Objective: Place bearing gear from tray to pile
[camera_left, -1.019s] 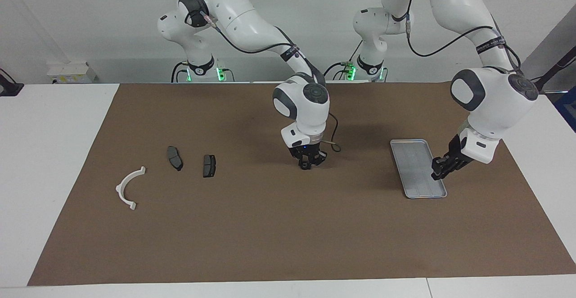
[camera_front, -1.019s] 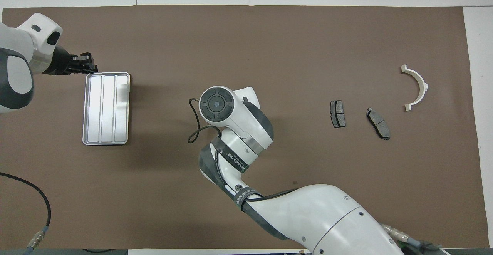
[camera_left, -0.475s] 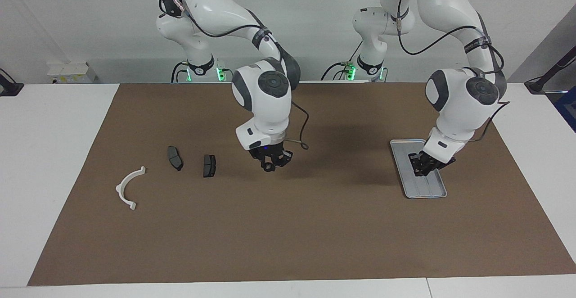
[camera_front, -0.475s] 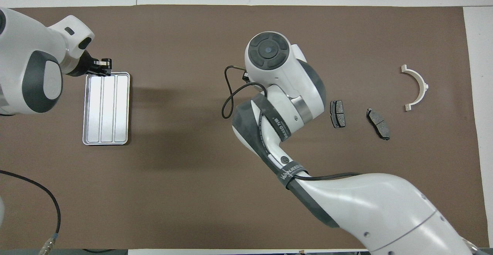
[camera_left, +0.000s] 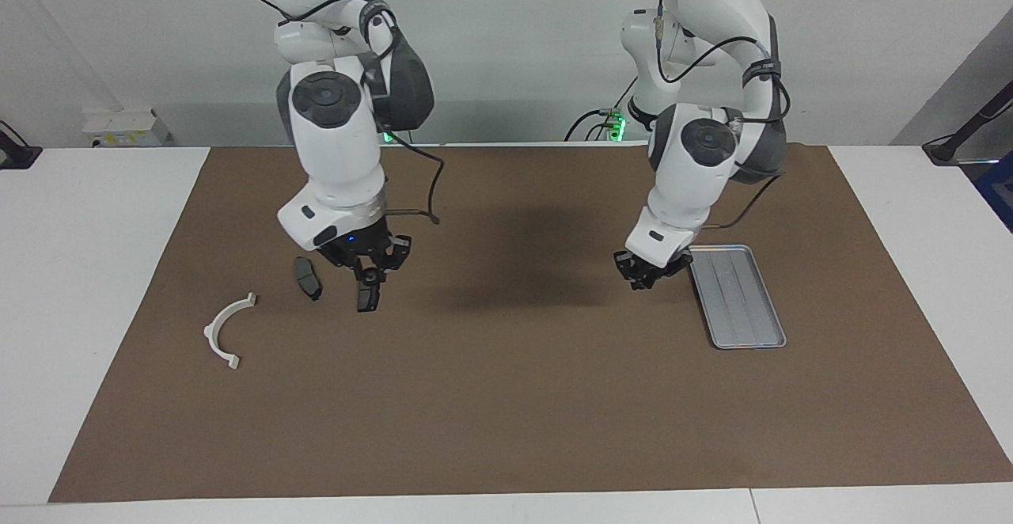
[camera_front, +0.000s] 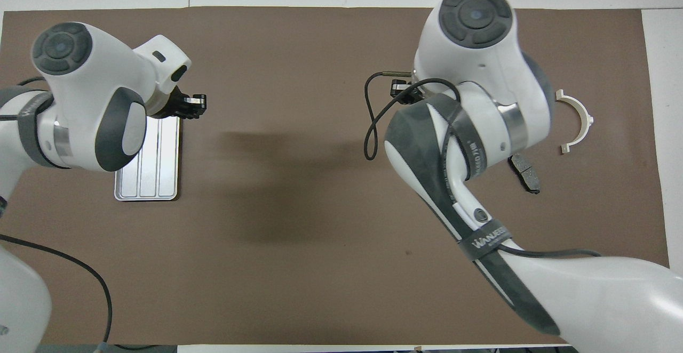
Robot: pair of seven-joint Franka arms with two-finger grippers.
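Hanging over the pile's two dark pads, the right gripper (camera_left: pixel 368 269) carries a small dark round part, the bearing gear (camera_left: pixel 369 275), clamped between its fingers. One pad (camera_left: pixel 307 278) lies clear; the other pad (camera_left: pixel 367 296) sits directly under the gripper. A white half-ring (camera_left: pixel 227 331) lies nearby. The left gripper (camera_left: pixel 645 274) hovers just beside the tray (camera_left: pixel 742 314); its jaw state cannot be told.
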